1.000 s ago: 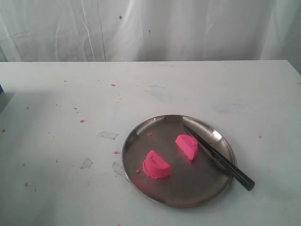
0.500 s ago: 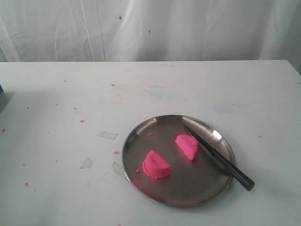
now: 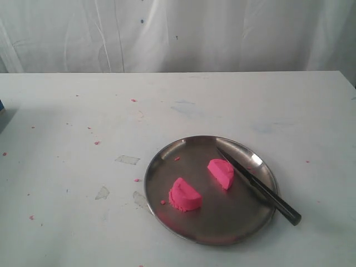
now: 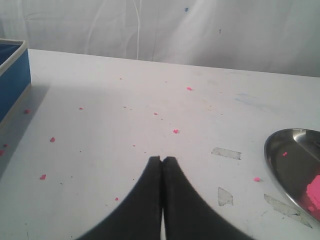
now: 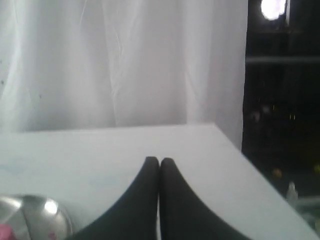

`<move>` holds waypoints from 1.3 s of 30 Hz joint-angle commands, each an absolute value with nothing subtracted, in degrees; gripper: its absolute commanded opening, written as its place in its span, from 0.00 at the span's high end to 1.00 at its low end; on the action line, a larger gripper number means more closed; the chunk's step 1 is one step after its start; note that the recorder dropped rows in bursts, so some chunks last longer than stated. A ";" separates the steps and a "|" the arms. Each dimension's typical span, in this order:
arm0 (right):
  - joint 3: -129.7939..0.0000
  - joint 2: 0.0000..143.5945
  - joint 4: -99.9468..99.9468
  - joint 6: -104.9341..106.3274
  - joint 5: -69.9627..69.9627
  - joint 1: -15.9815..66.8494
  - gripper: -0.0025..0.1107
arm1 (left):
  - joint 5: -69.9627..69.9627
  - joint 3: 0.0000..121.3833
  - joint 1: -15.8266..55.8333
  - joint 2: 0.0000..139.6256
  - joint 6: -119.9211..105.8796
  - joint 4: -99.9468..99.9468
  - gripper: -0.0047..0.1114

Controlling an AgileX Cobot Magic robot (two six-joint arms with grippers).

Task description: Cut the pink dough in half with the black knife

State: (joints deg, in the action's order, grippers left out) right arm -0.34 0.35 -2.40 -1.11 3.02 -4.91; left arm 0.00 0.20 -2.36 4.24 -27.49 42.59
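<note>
Left wrist view — pink dough (image 4: 315, 189) well apart from tool (image 4: 161, 159)

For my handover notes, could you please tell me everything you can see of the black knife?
The knife is long and slim: glossy black handle, dark grey pointed blade. It lies flat, diagonally across the right side of the plate, tip toward the far rim, handle jutting past the near rim over the table. The blade runs close beside the farther dough half; contact is unclear. Nothing holds it.
</note>
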 commanded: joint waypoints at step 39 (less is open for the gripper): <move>0.00 0.00 7.76 -7.72 16.59 -5.19 0.98 | 0.00 0.00 -2.14 1.40 -27.23 41.22 0.96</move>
State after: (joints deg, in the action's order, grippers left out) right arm -0.11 0.35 7.57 -7.41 17.20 -5.03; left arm 0.00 0.20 -2.36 2.74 -27.49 42.24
